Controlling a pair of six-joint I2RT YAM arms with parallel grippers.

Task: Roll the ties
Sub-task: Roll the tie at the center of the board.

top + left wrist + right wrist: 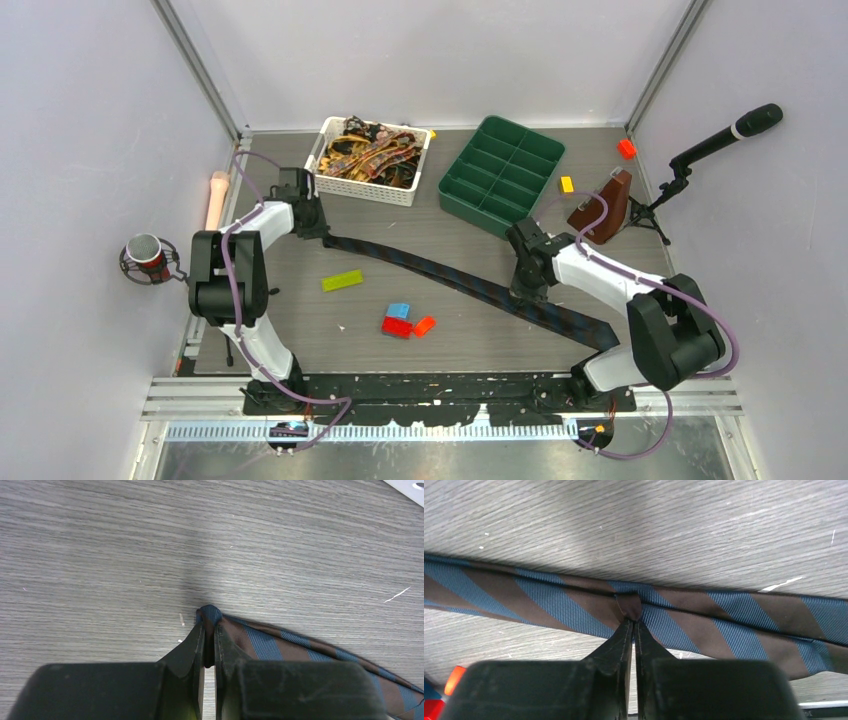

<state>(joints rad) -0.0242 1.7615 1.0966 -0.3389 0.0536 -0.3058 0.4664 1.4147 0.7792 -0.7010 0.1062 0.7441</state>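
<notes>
We see the striped tie (440,268) stretched flat in a diagonal across the bench (300,330), from near the far left corner toward the near right corner. Our left end effector (209,626) is clamped narrow on the tie's thin end, near the white basket (365,190) that holds the other ties (372,155) at the far edge. Our right end effector (633,622) pinches a small fold of fabric partway along, closer to the wide end.

Grey table (300,335) (tie (440,268), bricks (397,326), basket (365,188), tray (500,165))
</notes>
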